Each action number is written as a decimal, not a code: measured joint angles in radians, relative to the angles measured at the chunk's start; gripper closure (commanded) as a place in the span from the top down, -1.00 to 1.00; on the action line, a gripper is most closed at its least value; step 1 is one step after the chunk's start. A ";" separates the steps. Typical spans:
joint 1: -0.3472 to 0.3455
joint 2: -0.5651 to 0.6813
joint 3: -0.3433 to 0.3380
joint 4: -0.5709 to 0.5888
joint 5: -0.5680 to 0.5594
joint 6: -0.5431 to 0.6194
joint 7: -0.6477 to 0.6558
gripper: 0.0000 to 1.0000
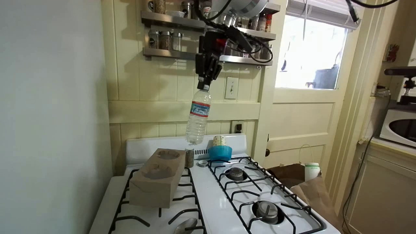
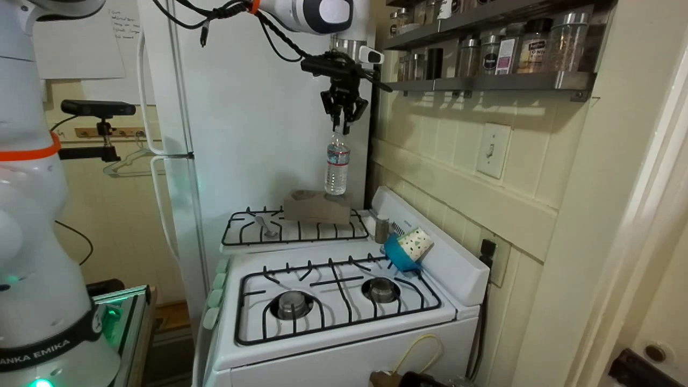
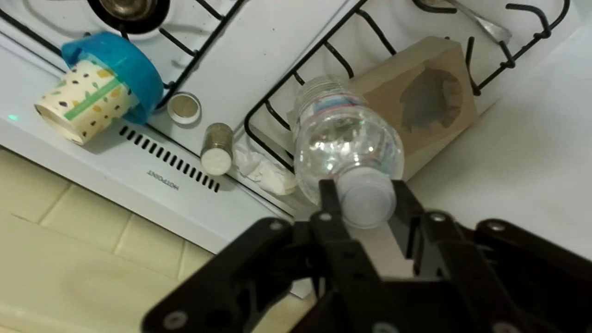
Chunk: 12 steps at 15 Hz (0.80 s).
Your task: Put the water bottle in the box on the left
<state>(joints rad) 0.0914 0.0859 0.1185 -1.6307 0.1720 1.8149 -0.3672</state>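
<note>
Claw (image 2: 342,127) pinches the water bottle (image 1: 198,112) tight by its top, I'd guess so its base enters the box (image 1: 157,178) near the back-left corner of the bench (image 1: 211,193).

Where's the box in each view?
In an exterior view: box, left of centre, lower half.
In an exterior view: box, just below-left of centre.
Wrist view: box, right of centre, mostly upper half.
Shared landmark: blue bowl, right of the box in both exterior views, left in wrist view.
</note>
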 measured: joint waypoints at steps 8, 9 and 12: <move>0.018 0.022 0.033 0.007 0.033 0.030 -0.099 -0.84; 0.018 0.022 0.032 0.006 0.033 0.030 -0.099 -0.84; 0.022 0.043 0.040 0.008 0.030 0.033 -0.102 -0.84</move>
<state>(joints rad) 0.1138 0.1289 0.1582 -1.6231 0.2021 1.8476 -0.4695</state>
